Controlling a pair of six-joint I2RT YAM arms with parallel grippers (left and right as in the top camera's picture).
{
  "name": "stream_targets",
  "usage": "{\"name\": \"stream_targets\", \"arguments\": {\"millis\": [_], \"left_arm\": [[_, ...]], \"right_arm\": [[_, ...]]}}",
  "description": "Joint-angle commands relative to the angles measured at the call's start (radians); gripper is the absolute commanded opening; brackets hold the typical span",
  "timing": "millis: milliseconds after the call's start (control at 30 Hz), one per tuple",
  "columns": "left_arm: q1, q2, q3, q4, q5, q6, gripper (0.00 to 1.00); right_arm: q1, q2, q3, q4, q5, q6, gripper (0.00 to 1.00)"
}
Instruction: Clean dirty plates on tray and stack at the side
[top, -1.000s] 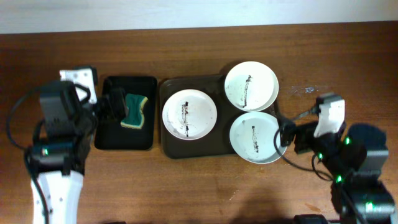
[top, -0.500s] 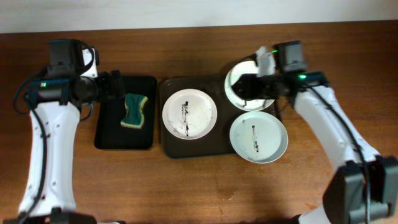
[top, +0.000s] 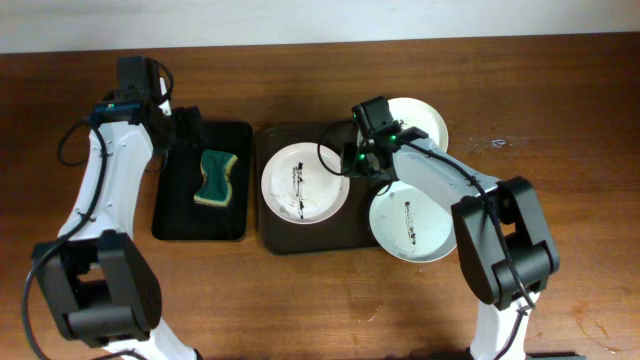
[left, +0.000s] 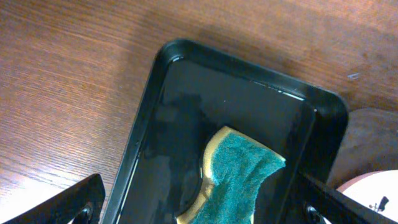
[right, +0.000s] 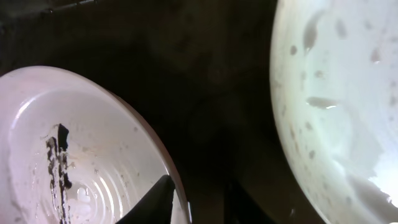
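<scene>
My R gripper (right: 198, 194) is part-open, nothing held; rim of ink-streaked white ceramic plate (right: 81, 155) sits btwn fingers. Prob stiff, wet-slick, breakable, so pinch rim. L gripper (left: 199, 202) wide open, empty.

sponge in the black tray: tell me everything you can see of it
The sponge has a green scouring face on top and a yellow foam layer showing along its edge. Its outline is waisted, pinched in the middle. It lies flat, green side up, on the glossy, wet-looking floor of the black tray, left of the brown tray. Only the black tray touches it; the left gripper is open, clear of it.
</scene>
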Motion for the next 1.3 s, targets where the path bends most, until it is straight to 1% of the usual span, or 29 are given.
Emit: {"name": "stream_targets", "arguments": {"millis": [0, 67, 133, 167, 200, 300, 367, 433, 500, 567, 633, 667, 700, 733, 800, 833, 867, 900, 933, 967, 1000, 1033, 1067, 1100, 1133, 1167, 1200, 1267], "left_arm": [[-0.004, 0.049, 0.016, 0.001, -0.010, -0.012, 0.93], [-0.013, 0.065, 0.016, -0.002, -0.010, -0.012, 0.91], [-0.026, 0.074, 0.016, -0.008, -0.010, -0.012, 0.84], [-0.033, 0.080, 0.016, -0.012, -0.010, -0.011, 0.70], [-0.039, 0.085, 0.016, -0.016, -0.008, -0.006, 0.64], [-0.063, 0.108, 0.015, -0.074, -0.007, 0.053, 0.68], [-0.064, 0.121, 0.015, -0.122, -0.002, 0.056, 0.67], [-0.064, 0.133, 0.015, -0.163, 0.092, 0.192, 0.66], [-0.064, 0.178, 0.015, -0.189, 0.108, 0.251, 0.63], [-0.066, 0.227, 0.015, -0.181, 0.183, 0.326, 0.63], [-0.072, 0.270, 0.015, -0.170, 0.177, 0.323, 0.62], [-0.072, 0.287, 0.015, -0.165, 0.168, 0.321, 0.59], [-0.072, 0.301, 0.015, -0.161, 0.143, 0.304, 0.54], [-0.071, 0.312, 0.015, -0.154, 0.089, 0.248, 0.37], [-0.071, 0.312, 0.016, -0.142, 0.070, 0.200, 0.19], [-0.071, 0.312, 0.023, -0.142, 0.071, 0.187, 0.13], [-0.071, 0.312, 0.031, -0.143, 0.072, 0.181, 0.12], [-0.071, 0.312, 0.054, -0.152, 0.072, 0.181, 0.14], [-0.072, 0.312, 0.079, -0.163, 0.072, 0.181, 0.38], [-0.072, 0.312, 0.095, -0.173, 0.071, 0.181, 0.53], [-0.072, 0.312, 0.118, -0.185, 0.072, 0.181, 0.63], [-0.072, 0.312, 0.146, -0.198, 0.072, 0.181, 0.64], [-0.072, 0.312, 0.155, -0.198, 0.072, 0.181, 0.63], [-0.072, 0.312, 0.156, -0.198, 0.072, 0.181, 0.60], [-0.072, 0.312, 0.156, -0.198, 0.071, 0.181, 0.55], [-0.072, 0.312, 0.153, -0.192, 0.072, 0.181, 0.48], [-0.072, 0.312, 0.151, -0.190, 0.072, 0.181, 0.45], [-0.072, 0.322, 0.138, -0.195, 0.068, 0.181, 0.45]], "right_arm": [[0.018, 0.048, 0.013, 0.002, 0.024, 0.012, 0.24], [0.022, 0.069, 0.013, -0.003, 0.024, 0.013, 0.12], [0.024, 0.085, 0.013, -0.014, 0.019, 0.030, 0.05], [0.024, 0.085, 0.013, -0.014, 0.020, 0.031, 0.04], [0.024, 0.085, 0.013, -0.014, 0.019, 0.031, 0.04], [0.024, 0.085, 0.013, -0.018, 0.020, 0.031, 0.04], [0.024, 0.085, 0.013, -0.019, 0.020, 0.031, 0.04], [0.023, 0.085, 0.013, -0.019, 0.021, 0.030, 0.04], [0.023, 0.085, 0.013, -0.021, 0.021, 0.030, 0.04], [0.023, 0.085, 0.013, -0.022, 0.021, 0.030, 0.04], [0.023, 0.085, 0.013, -0.022, 0.021, 0.030, 0.04], [0.023, 0.085, 0.013, -0.022, 0.021, 0.027, 0.05], [0.023, 0.085, 0.013, -0.023, 0.021, 0.027, 0.04], [0.023, 0.085, 0.013, -0.025, 0.022, 0.027, 0.05], [0.023, 0.085, 0.013, -0.025, 0.025, 0.027, 0.05], [0.023, 0.085, 0.013, -0.025, 0.025, 0.027, 0.05], [0.023, 0.085, 0.013, -0.025, 0.024, 0.027, 0.05], [0.023, 0.085, 0.013, -0.025, 0.024, 0.027, 0.05], [0.023, 0.085, 0.013, -0.025, 0.024, 0.027, 0.06], [0.023, 0.085, 0.013, -0.025, 0.024, 0.027, 0.06], [0.023, 0.085, 0.013, -0.025, 0.024, 0.027, 0.06], [0.023, 0.085, 0.013, -0.025, 0.025, 0.027, 0.05], [0.023, 0.085, 0.013, -0.025, 0.025, 0.027, 0.05], [0.023, 0.085, 0.013, -0.025, 0.026, 0.027, 0.06], [0.023, 0.085, 0.013, -0.025, 0.029, 0.027, 0.05], [0.023, 0.085, 0.013, -0.025, 0.035, 0.027, 0.06], [0.023, 0.085, 0.013, -0.025, 0.036, 0.027, 0.06], [0.023, 0.085, 0.013, -0.026, 0.036, 0.027, 0.06]]}}
